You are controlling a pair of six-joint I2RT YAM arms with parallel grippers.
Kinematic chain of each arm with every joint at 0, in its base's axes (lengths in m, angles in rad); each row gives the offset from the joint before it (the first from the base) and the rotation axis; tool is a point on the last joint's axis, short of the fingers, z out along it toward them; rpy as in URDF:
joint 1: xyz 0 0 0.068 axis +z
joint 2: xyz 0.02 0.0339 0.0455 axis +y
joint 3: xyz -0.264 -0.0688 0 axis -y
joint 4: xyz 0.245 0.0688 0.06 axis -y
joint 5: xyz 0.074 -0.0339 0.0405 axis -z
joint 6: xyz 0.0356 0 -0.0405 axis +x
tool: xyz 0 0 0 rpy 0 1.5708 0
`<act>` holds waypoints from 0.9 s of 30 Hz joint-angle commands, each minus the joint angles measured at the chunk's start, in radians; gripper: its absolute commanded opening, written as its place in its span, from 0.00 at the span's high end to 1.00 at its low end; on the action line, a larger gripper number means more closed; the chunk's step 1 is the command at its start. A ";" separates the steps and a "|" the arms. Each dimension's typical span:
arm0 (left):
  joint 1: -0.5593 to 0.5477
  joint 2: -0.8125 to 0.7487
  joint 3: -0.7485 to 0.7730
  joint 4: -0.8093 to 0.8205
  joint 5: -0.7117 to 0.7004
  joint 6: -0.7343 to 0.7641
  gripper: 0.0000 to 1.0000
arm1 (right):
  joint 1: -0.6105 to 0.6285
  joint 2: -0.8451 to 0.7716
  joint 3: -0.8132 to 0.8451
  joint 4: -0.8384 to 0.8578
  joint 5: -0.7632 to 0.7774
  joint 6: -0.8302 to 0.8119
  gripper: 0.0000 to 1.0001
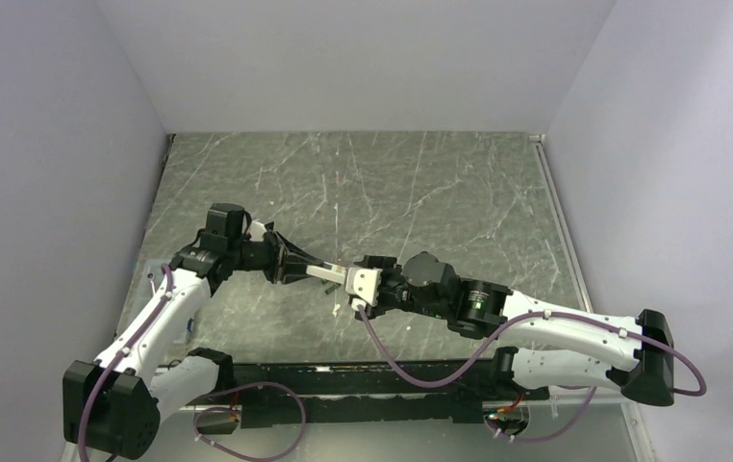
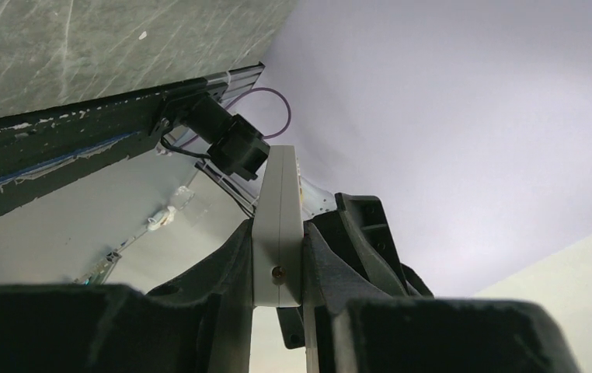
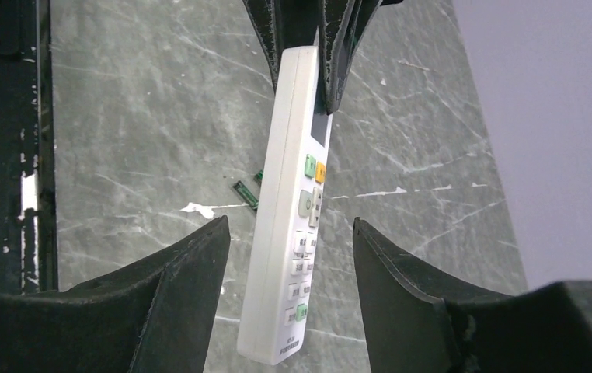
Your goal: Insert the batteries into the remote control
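Observation:
The white remote control (image 3: 293, 210) is held above the table by its display end, button face tilted to one side. My left gripper (image 2: 277, 260) is shut on it, with the remote (image 2: 277, 217) seen edge-on between its dark fingers (image 3: 336, 47). My right gripper (image 3: 289, 221) is open around the remote's free lower end, with a gap on each side. From above, the remote (image 1: 334, 277) bridges the left gripper (image 1: 295, 267) and the right gripper (image 1: 363, 285). A thin greenish battery (image 3: 246, 194) lies on the table beneath. No orange-gold battery shows.
The dark marbled tabletop (image 1: 391, 192) is walled by pale panels on three sides. The black base rail (image 1: 343, 385) runs along the near edge. A small white fleck (image 3: 200, 208) lies beside the battery.

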 commanded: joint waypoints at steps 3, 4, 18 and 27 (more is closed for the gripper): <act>0.008 0.002 0.047 0.040 0.052 -0.027 1.00 | 0.046 0.005 0.007 0.067 0.133 -0.085 0.39; 0.009 0.003 0.048 0.039 0.053 -0.028 1.00 | 0.050 0.008 0.007 0.066 0.142 -0.092 0.40; 0.018 0.004 0.048 0.049 0.071 -0.034 1.00 | 0.100 0.052 0.020 0.054 0.251 -0.150 0.49; 0.021 0.001 0.040 0.054 0.078 -0.034 1.00 | 0.123 0.071 0.023 0.069 0.317 -0.175 0.73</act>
